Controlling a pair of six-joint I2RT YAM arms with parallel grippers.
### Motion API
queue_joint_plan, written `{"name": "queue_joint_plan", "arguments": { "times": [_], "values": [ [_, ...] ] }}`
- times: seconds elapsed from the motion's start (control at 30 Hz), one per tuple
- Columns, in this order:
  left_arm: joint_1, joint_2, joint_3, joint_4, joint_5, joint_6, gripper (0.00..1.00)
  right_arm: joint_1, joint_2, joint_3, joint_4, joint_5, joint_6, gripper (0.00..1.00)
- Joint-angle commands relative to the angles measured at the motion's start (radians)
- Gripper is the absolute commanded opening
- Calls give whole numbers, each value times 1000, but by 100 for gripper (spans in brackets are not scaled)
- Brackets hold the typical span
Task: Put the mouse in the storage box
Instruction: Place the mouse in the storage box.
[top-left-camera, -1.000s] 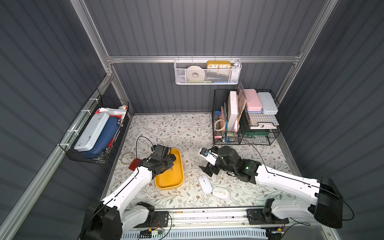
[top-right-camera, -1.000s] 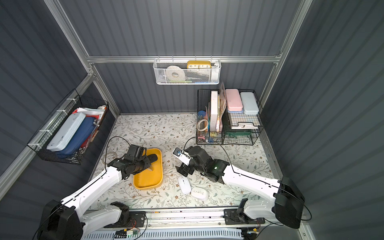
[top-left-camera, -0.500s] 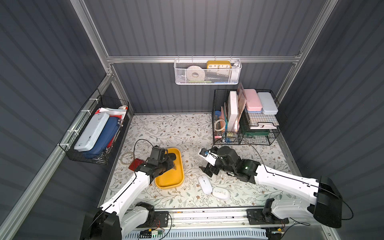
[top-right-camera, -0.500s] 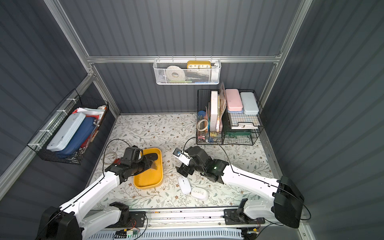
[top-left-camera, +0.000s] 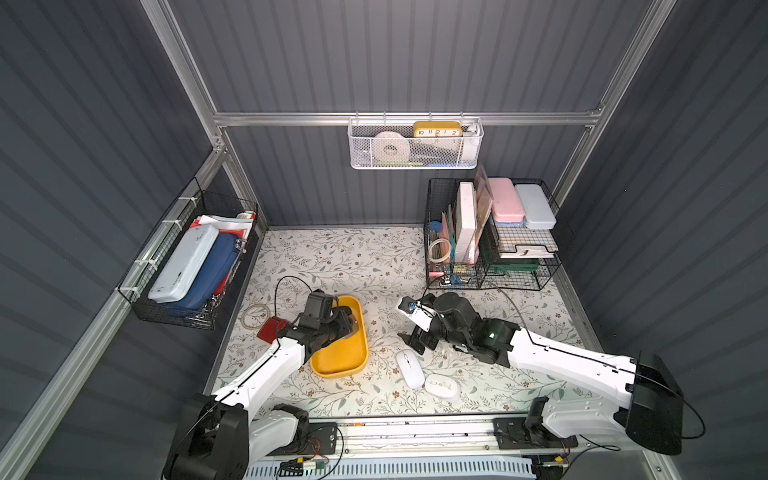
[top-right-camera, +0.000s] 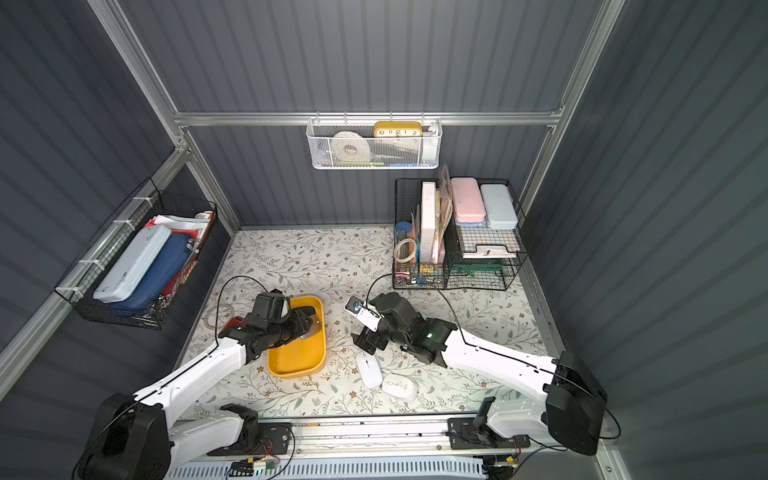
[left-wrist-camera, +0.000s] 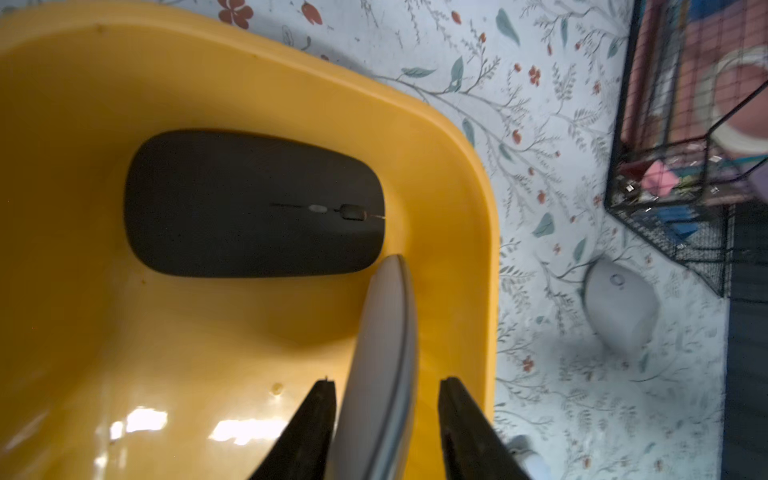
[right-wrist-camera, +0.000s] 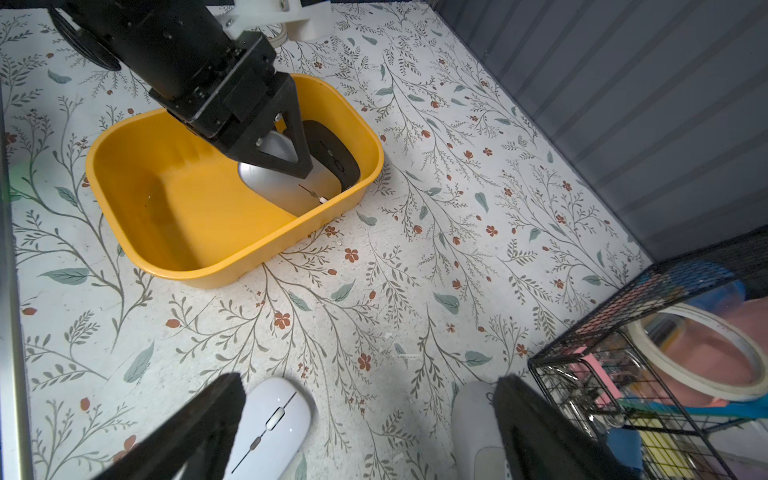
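Shallow yellow plastic storage box (right-wrist-camera: 232, 253), flat silver mouse (left-wrist-camera: 382, 353) on its edge inside, beside a flat black mouse (left-wrist-camera: 249, 203), left gripper (left-wrist-camera: 386, 380) loosely apart around it, right gripper (right-wrist-camera: 370, 378) spread wide by a white mouse (right-wrist-camera: 270, 419).

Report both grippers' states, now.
Left gripper: open, silver mouse between its jaws, inside the storage box.
Right gripper: open, holding nothing.

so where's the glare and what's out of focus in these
Left wrist view: white glare on the storage box floor; the silver mouse at the left gripper is soft, the wire basket blurred. Right wrist view: the right gripper fingers are dark blurs, the tape roll is soft. In both top views: sharp.
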Motion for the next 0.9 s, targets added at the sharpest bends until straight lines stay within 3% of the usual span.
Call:
{"name": "queue_joint_plan", "arguments": {
  "times": [0.0,0.1,0.23,0.37,0.6,0.87],
  "values": [
    [8,5,-1,-74,-53,-2,67,-2,10,1,-1,-3,10,99],
    [8,10,1,-78,-66,-10,79,-2,10,-1,-1,-1,11,99],
    [10,31,25,-96,-86,-13,84,-2,8,-2,-1,-1,13,99],
    [9,23,42,-105,-77,-6,84,-2,10,-1,-2,-1,15,99],
    [9,-65,45,-108,42,11,78,-6,8,6,-5,32,61,99],
    [9,-205,133,-233,70,27,80,-66,19,5,-151,-52,300,99]
  ]
}}
